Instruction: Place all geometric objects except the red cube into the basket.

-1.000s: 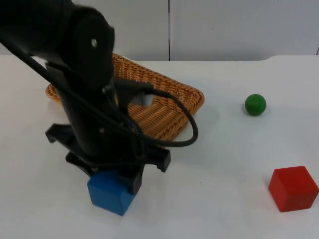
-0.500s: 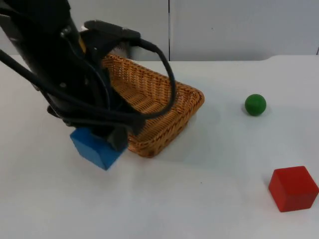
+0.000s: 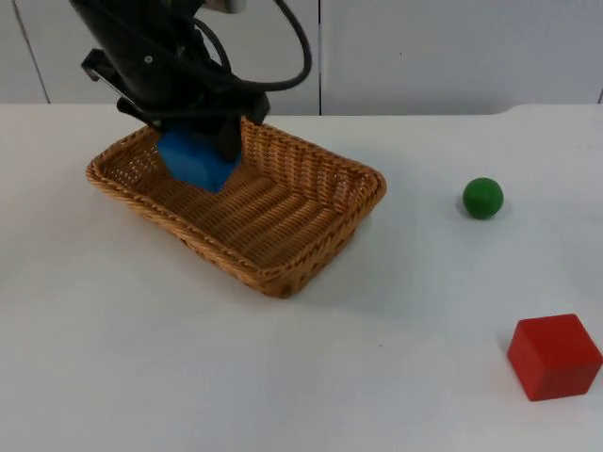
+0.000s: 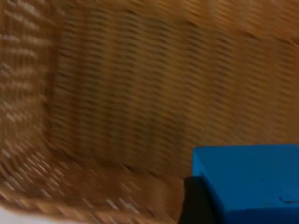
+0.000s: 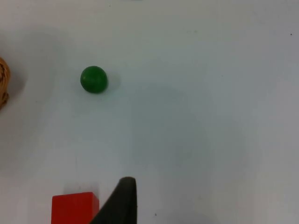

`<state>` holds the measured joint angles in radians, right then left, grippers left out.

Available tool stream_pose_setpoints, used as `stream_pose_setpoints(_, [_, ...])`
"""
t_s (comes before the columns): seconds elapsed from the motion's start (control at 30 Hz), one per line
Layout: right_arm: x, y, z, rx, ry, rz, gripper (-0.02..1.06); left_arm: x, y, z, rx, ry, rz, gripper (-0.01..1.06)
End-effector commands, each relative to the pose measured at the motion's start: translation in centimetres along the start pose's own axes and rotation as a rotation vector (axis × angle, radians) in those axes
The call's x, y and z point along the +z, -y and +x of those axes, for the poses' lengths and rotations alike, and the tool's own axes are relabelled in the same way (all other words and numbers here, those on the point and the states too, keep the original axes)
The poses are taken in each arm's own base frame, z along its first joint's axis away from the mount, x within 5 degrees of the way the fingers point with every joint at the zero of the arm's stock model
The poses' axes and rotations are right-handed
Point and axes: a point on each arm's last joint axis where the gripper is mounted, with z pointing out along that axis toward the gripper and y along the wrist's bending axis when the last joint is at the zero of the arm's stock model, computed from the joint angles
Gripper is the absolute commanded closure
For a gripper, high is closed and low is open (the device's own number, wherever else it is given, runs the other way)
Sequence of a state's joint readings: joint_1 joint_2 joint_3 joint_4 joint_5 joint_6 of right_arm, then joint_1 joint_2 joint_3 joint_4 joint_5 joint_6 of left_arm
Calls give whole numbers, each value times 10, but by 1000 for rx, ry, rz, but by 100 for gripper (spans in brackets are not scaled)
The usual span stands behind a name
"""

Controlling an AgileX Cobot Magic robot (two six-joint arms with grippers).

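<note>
Fingers of the left gripper (image 3: 200, 151) are closed on the blue block (image 3: 196, 160), holding it over the far corner of the basket (image 3: 311, 247), probably so that it lands inside the wicker walls when let go. Much of the block is hidden behind the arm. The green ball (image 3: 482, 198) and red cube (image 3: 554, 356) sit well apart on the table (image 3: 424, 311). The waiting right gripper (image 5: 122, 205) is open.

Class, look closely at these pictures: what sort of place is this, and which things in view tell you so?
Probably a robot test bench: a bare white table against a grey wall, with a toy-like blue block, green ball, red cube and basket.
</note>
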<state>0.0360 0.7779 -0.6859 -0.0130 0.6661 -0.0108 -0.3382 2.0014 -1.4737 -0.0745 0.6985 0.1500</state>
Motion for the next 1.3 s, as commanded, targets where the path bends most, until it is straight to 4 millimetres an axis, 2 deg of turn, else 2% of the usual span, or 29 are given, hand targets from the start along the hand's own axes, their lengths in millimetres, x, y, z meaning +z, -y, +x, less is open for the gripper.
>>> stream_pose_setpoints(0.0, [-1, 1, -1, -3, 4, 7, -1, 10, -14, -7, -28, -7, -13, 105])
stream_pose_setpoints(0.03, [-1, 1, -1, -3, 4, 7, -1, 18, -24, -12, -52, -9, -14, 105])
stream_pose_setpoints(0.07, [-1, 1, -1, -3, 4, 7, -1, 18, -24, -12, -52, -9, -14, 105])
stream_pose_setpoints(0.13, [-1, 1, -1, -3, 4, 7, -1, 34, -43, -19, -112, -3, -11, 105])
stream_pose_setpoints(0.2, [-1, 1, -1, -3, 4, 7, -1, 46, -52, -25, -123, 7, -14, 105])
stream_pose_setpoints(0.23, [-1, 1, -1, -3, 4, 7, -1, 46, -52, -25, -123, 7, -14, 105])
stream_pose_setpoints(0.37, [-1, 1, -1, -3, 4, 7, -1, 68, -55, -34, -128, 19, -11, 105])
stream_pose_setpoints(0.47, [-1, 1, -1, -3, 4, 7, -1, 76, -55, -33, -135, 6, -4, 103])
stream_pose_setpoints(0.53, [-1, 1, -1, -3, 4, 7, -1, 82, -54, -31, -146, -4, 6, 94])
stream_pose_setpoints(0.6, [-1, 1, -1, -3, 4, 7, -1, 83, -54, -30, -148, -6, 8, 76])
stream_pose_setpoints(0.63, [-1, 1, -1, -3, 4, 7, -1, 83, -54, -30, -148, -6, 8, 76])
stream_pose_setpoints(0.77, [-1, 1, -1, -3, 4, 7, -1, 83, -50, -31, -206, -5, 60, 34])
stream_pose_setpoints(0.8, [-1, 1, -1, -3, 4, 7, -1, 82, -48, -32, -221, -8, 78, 26])
stream_pose_setpoints(0.83, [-1, 1, -1, -3, 4, 7, -1, 82, -48, -32, -221, -8, 78, 26])
stream_pose_setpoints(0.9, [-1, 1, -1, -3, 4, 7, -1, 74, -45, -38, -240, -14, 110, 12])
stream_pose_setpoints(1.0, [-1, 1, 0, -2, 2, 6, -1, 52, -43, -49, -232, -18, 138, 4])
stream_pose_setpoints(1.03, [-1, 1, 0, -2, 2, 6, -1, 52, -43, -49, -232, -18, 138, 4])
stream_pose_setpoints(1.2, [-1, 1, 0, -2, 2, 6, -1, -12, -38, -66, -163, 31, 155, 4])
stream_pose_setpoints(1.23, [-1, 1, 0, -2, 2, 6, -1, -12, -38, -66, -163, 31, 155, 4])
stream_pose_setpoints(1.27, [-1, 1, 0, -2, 2, 6, -1, -23, -38, -68, -158, 49, 154, 4])
